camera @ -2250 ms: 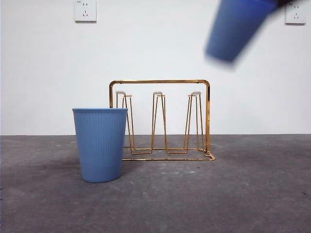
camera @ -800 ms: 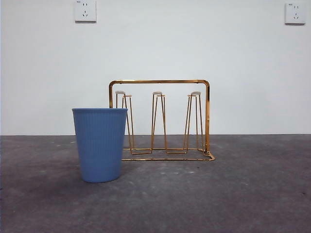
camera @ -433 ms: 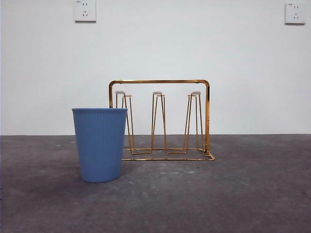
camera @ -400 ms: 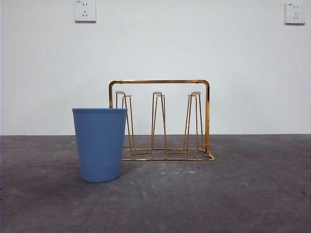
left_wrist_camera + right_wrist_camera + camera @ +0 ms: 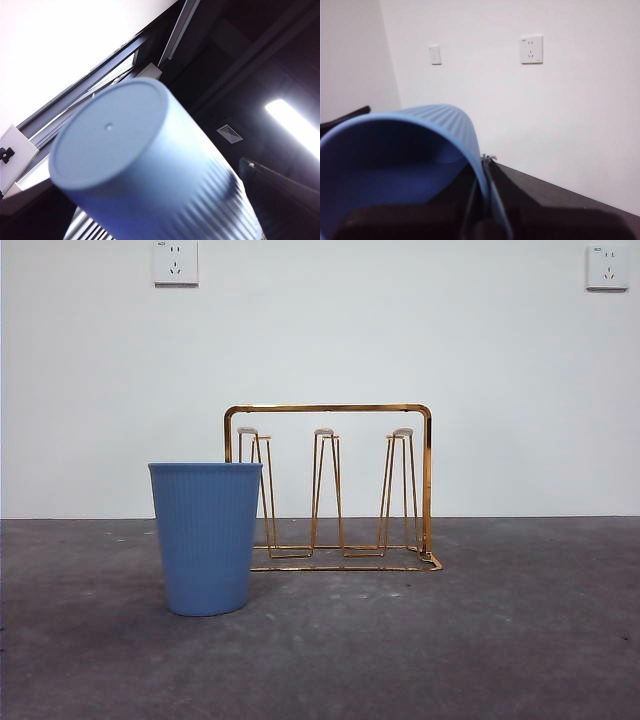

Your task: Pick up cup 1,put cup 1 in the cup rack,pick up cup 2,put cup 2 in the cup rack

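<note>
Currently one upright blue cup is seen on the tabletop, just in front of the left end of the single cup rack, whose three prongs are bare. One lifted cup is clamped at its rim by the right tool. One cup base is seen close up in the left wrist view; the left tool is open.

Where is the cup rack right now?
In the front view the cup rack stands on the table near the middle, just behind and to the right of the upright blue cup, its three prongs bare.
</note>
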Robot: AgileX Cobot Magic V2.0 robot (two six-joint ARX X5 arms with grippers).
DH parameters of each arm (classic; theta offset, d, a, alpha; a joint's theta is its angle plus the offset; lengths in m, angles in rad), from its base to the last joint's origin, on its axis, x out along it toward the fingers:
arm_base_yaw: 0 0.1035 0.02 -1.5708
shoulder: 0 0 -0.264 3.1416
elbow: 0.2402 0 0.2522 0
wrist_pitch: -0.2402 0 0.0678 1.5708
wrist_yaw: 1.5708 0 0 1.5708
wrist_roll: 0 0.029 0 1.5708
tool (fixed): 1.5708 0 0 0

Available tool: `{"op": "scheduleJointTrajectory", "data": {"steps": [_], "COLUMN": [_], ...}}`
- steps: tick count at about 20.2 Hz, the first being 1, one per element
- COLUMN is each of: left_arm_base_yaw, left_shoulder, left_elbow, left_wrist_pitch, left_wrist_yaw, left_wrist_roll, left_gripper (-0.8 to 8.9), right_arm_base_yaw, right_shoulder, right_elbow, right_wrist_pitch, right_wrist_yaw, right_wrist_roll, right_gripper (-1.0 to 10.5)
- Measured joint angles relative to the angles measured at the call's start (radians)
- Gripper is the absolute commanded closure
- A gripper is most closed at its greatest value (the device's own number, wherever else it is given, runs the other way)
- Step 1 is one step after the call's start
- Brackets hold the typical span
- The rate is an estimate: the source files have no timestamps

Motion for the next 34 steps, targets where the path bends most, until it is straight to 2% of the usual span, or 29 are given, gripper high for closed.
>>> {"op": "scheduleJointTrajectory", "data": {"steps": [6, 11, 21, 24, 26, 30, 34], "left_arm_base_yaw": [0.000, 0.000, 0.000, 0.000, 0.000, 0.013, 0.039], "left_shoulder": [0.000, 0.000, 0.000, 0.000, 0.000, 0.000, 0.000], "left_elbow": [0.000, 0.002, 0.002, 0.001, 0.001, 0.001, 0.001], "left_wrist_pitch": [0.010, 0.015, -0.010, -0.047, -0.074, -0.105, -0.105], "left_wrist_yaw": [-0.019, -0.027, -0.027, -0.022, -0.021, -0.013, 0.016], "left_wrist_roll": [-0.020, -0.039, -0.003, 0.041, 0.070, 0.099, 0.108], "left_gripper": [7.09, 8.26, 8.21, 8.21, 8.21, 8.21, 8.21], "right_arm_base_yaw": [0.000, 0.002, 0.001, 0.001, 0.000, 0.000, 0.000], "right_shoulder": [-0.001, -0.002, -0.002, -0.002, -0.002, -0.025, -0.074], "right_elbow": [0.000, 0.000, 0.000, 0.000, 0.000, 0.000, 0.000], "right_wrist_pitch": [-0.004, -0.032, -0.113, -0.159, -0.200, -0.266, -0.370], "right_wrist_yaw": [0.006, 0.005, 0.008, 0.019, 0.023, 0.034, 0.092], "right_wrist_roll": [-0.001, -0.009, -0.027, -0.034, -0.039, -0.051, -0.069], "right_gripper": [9.6, 9.6, 9.3, 7.6, 7.2, 7.2, 7.2]}}
